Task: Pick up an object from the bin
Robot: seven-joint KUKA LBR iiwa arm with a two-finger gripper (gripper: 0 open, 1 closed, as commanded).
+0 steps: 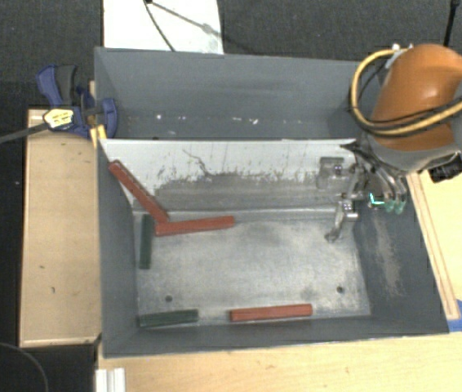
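Where it hangs near the bin's (119, 300) right wall, end effector (339, 225), grip unreadable

No legible text, label, brand, number or sign was recorded on the bin (215, 88) or on anything lying in it.
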